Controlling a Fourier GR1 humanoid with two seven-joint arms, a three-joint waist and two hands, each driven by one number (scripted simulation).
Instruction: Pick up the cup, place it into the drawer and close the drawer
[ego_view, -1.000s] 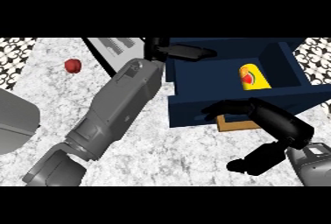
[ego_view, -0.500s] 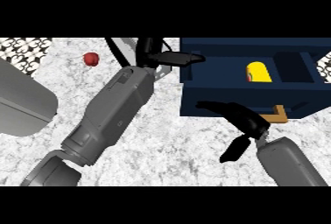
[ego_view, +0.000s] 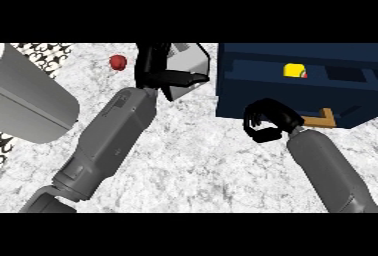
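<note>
Count: one yellow cup (ego_view: 294, 70), one dark blue drawer (ego_view: 295, 82), one small red object (ego_view: 118, 61), one grey appliance (ego_view: 33, 102) at the left edge, one light grey angular object (ego_view: 188, 64) behind the left hand, two hands.

Cup — lies inside the open drawer at upper right; only its yellow top with a red mark at the edge shows, the rest is hidden by the drawer's front wall. Drawer is cut off by the view's right edge; a tan handle (ego_view: 322, 120) shows at the lower edge of its front.

Right hand (ego_view: 267, 122) — fingers curled inward, nothing seen between them; it sits at the drawer's front, just left of the handle, overlapping the lower front panel. Contact with the drawer cannot be made out. The cup lies above and slightly right of this hand, apart from it, with the front wall between.

Left hand (ego_view: 164, 75) — over the marble counter (ego_view: 199, 160), left of the drawer, fingers extended toward the right, holding nothing visible. It partly hides the light grey object. Red object lies on the counter just left of this hand.
</note>
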